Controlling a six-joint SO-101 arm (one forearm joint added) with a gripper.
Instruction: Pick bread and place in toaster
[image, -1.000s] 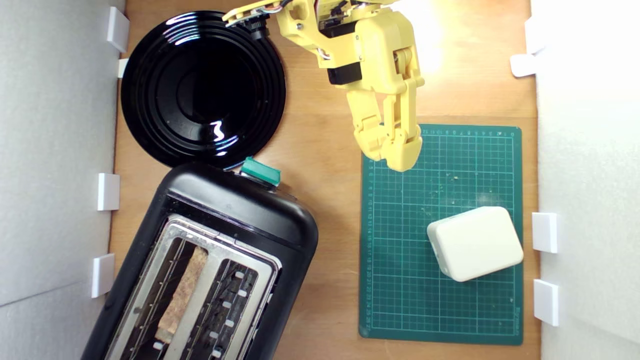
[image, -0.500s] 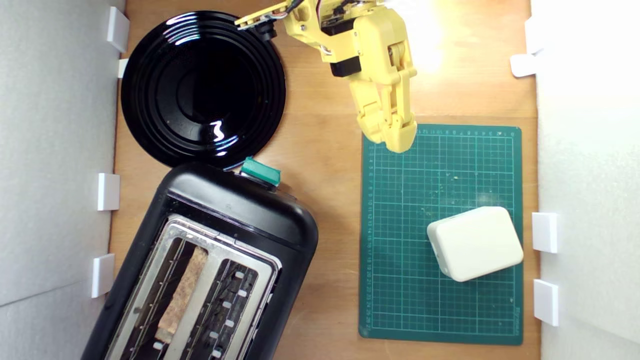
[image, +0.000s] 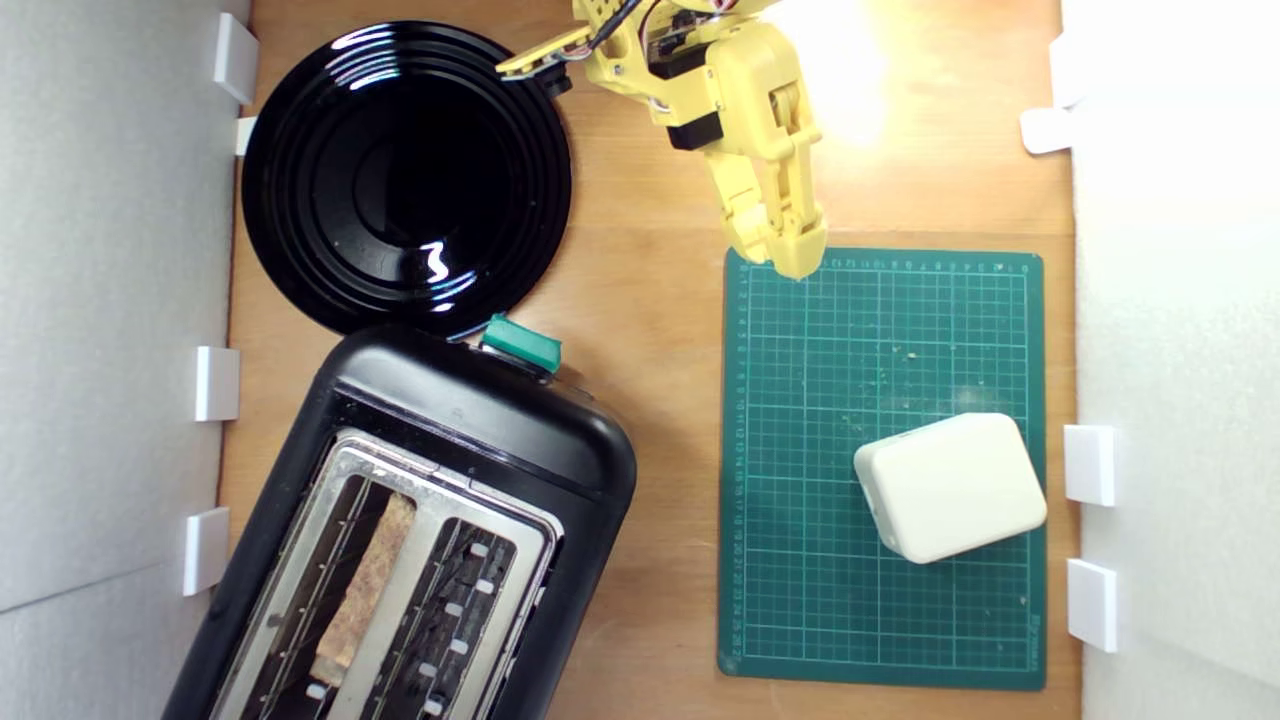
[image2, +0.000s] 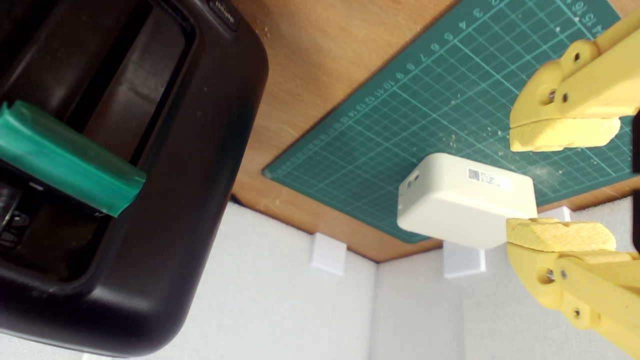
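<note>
One toaster (image: 400, 530) at seven o'clock of the exterior view, one slice of bread (image: 365, 585) already standing in its slot nearer that view's left; task judged as good as done. One black plate (image: 405, 180) at eleven, one green mat (image: 880, 470) at four, one white box (image: 950, 487) on it. One yellow gripper (image2: 560, 185), pulled back toward twelve since a second ago, jaws spread, holding nothing.

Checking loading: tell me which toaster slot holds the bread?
The slot nearer the exterior view's left of the toaster holds the bread; the other shows only wire guides.
</note>
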